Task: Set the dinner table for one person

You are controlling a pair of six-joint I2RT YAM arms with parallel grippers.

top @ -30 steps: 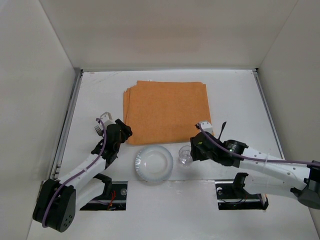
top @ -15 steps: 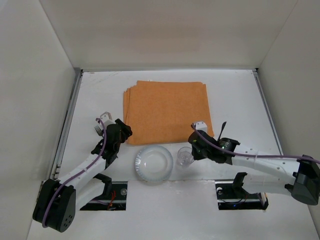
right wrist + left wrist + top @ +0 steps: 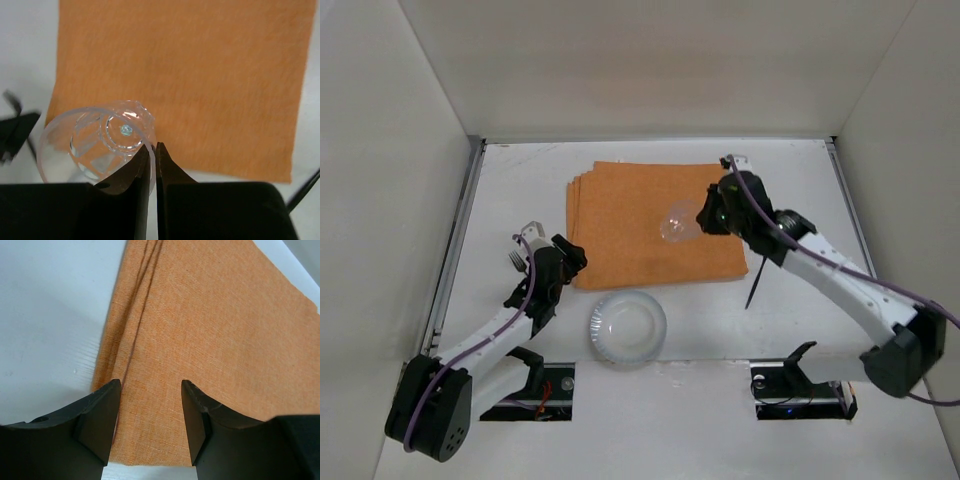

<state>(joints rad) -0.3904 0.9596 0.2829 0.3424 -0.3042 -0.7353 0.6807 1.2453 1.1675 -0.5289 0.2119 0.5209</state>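
Clamped on the rim of the clear glass [image 3: 92,145] above the right half of the orange mat [image 3: 630,215], which lies mid-bench [image 3: 520,180], the right pincer [image 3: 153,150] should level the glass before lowering it, while the left pincer [image 3: 150,390] gapes over the mat's near-left corner.

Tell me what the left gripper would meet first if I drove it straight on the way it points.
The orange mat. The left gripper is open and its fingers frame the mat's near left corner, with nothing in between. Its height above the cloth is unclear.

Dinner table [image 3: 520,190]: large, matte white, flat; metal side rails
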